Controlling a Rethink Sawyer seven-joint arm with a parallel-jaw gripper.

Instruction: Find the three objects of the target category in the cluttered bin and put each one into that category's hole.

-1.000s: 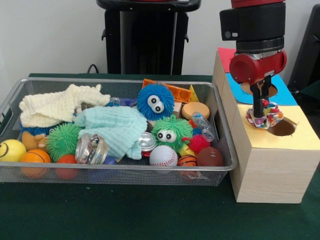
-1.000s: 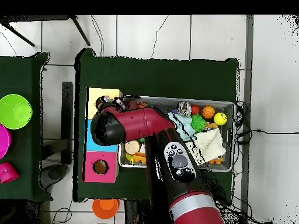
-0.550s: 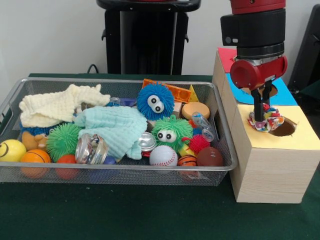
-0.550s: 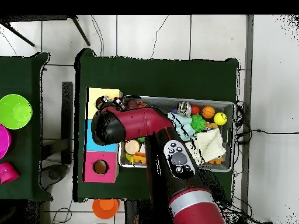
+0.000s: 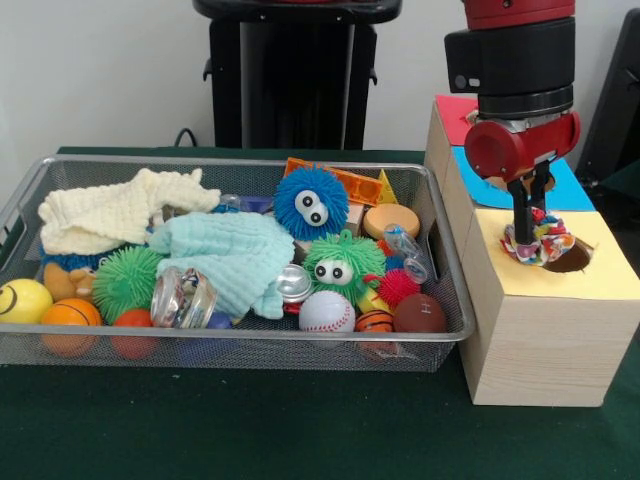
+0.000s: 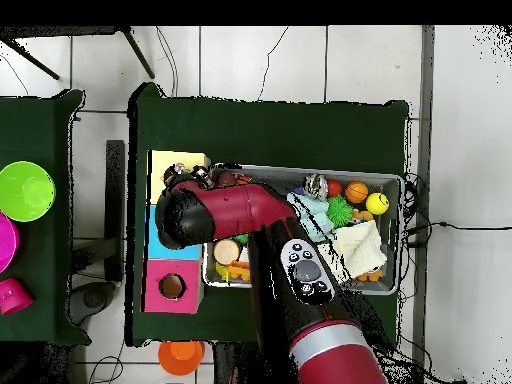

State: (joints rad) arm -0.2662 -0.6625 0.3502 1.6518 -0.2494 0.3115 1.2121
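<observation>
My gripper (image 5: 529, 228) hangs over the yellow-topped wooden box (image 5: 520, 290) and is shut on a multicoloured fabric scrunchie (image 5: 541, 243). The scrunchie rests on the box top at the left rim of the round hole (image 5: 571, 258). In the overhead view the red arm head (image 6: 190, 216) covers the gripper, and the scrunchie (image 6: 197, 177) shows just beyond it by the yellow box (image 6: 172, 159). The wire bin (image 5: 250, 347) is full of toys, among them a blue fuzzy ball with eyes (image 5: 311, 203) and a green one (image 5: 344, 262).
Blue-topped (image 5: 572, 185) and pink-topped (image 5: 452, 108) boxes stand behind the yellow one. The bin also holds cream (image 5: 115, 208) and mint (image 5: 230, 255) cloths, a baseball (image 5: 326, 312), small balls and a wooden disc (image 5: 390, 219). Green and pink bowls (image 6: 24, 190) sit on a side table.
My gripper has carried the scrunchie a little to the right in the front view, closer to the yellow box's hole. The bin's contents have not moved.
</observation>
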